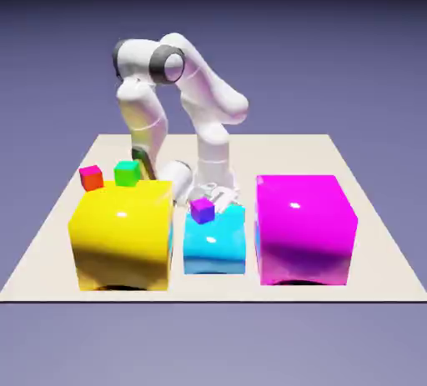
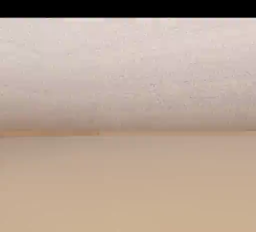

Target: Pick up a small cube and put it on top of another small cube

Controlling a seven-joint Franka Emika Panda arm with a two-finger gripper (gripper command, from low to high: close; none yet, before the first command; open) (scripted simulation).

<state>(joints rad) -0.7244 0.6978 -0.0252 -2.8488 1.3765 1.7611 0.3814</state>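
Down behind the cyan block (image 1: 214, 241), the end effector (image 1: 218, 196) is mostly hidden, so I cannot tell if it pinches anything. Nearest stand three big blocks on the counter (image 1: 377, 269): yellow (image 1: 122, 235), cyan, magenta (image 1: 303, 228). On the cyan one sits a small purple cube (image 1: 202, 209). Farther back, red (image 1: 91, 177) and green (image 1: 127, 172) small cubes sit side by side. No writing shows anywhere.

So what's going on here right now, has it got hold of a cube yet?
The white arm is bent low behind the three big blocks, its hand down behind the cyan block, next to the small purple cube on top. The fingers are hidden there; the hand view shows only blank surface, so a grip can't be confirmed. The small red cube and green cube sit untouched on top of the yellow block. No small cube is stacked on another yet.
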